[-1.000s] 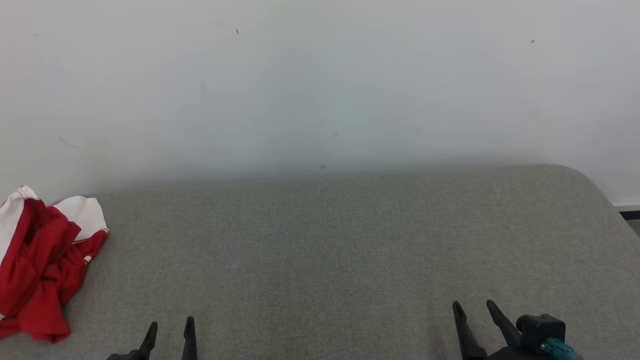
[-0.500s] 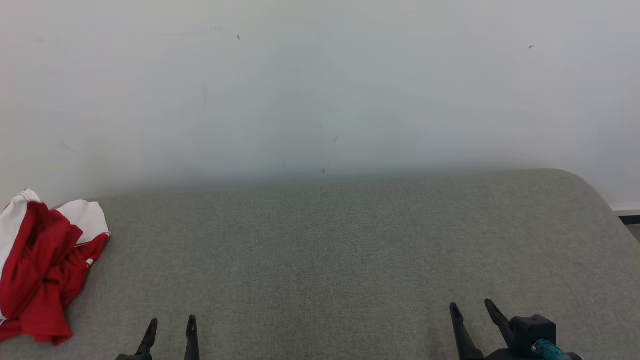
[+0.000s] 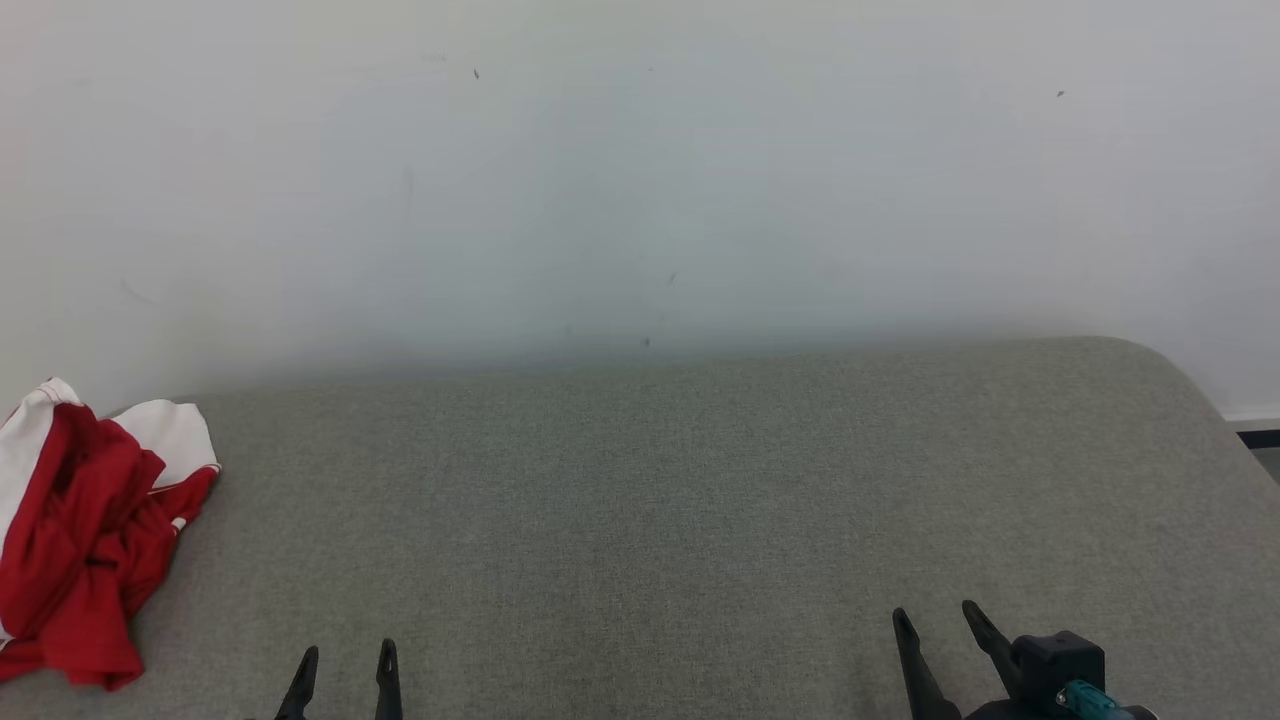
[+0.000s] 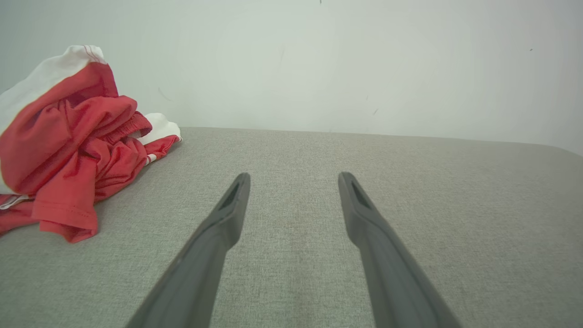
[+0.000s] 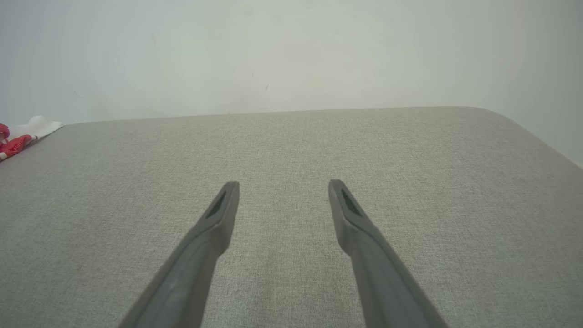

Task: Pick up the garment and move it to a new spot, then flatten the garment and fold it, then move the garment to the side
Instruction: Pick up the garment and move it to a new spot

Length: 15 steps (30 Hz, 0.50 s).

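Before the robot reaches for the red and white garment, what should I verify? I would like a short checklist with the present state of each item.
1. The garment is located, at the left end of the grey surface: ok.
2. The left gripper has its jaws open and holds nothing: ok.
3. The right gripper has its jaws open and holds nothing: ok.
4. Bare surface lies between the left gripper and the garment: ok.
5. The garment is flat: not ok, it is a crumpled heap.
6. The garment's whole outline is seen: cannot tell, the picture's left edge cuts it off.
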Tool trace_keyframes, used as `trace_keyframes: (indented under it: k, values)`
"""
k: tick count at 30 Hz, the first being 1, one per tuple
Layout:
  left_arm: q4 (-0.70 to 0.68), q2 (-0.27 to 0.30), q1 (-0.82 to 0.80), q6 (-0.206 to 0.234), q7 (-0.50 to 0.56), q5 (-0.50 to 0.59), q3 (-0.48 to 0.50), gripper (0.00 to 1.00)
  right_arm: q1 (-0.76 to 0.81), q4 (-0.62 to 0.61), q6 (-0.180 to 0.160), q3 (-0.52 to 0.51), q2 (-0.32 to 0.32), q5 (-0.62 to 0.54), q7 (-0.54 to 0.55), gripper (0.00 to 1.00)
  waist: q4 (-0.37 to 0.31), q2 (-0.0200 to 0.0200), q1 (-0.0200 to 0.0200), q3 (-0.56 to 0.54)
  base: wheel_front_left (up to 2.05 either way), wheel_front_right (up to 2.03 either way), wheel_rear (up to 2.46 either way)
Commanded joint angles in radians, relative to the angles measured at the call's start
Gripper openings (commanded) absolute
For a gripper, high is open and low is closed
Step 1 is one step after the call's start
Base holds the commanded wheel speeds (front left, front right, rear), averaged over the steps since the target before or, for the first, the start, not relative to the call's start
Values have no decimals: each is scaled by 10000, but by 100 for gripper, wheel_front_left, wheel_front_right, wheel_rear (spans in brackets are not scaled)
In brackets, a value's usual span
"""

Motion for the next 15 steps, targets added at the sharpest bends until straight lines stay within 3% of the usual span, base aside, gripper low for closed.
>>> trace_keyframes:
  k: [1,15]
  values:
    - [-72,-23,77,55,20,-38,-26,100,-16,18,-21,19,15,-63,-39,100,8,0,0,-1,0,0,0]
    - [-231,288,379,216,-177,-268,245,100,154,76,-21,154,14,235,-259,100,789,0,0,-108,0,0,0]
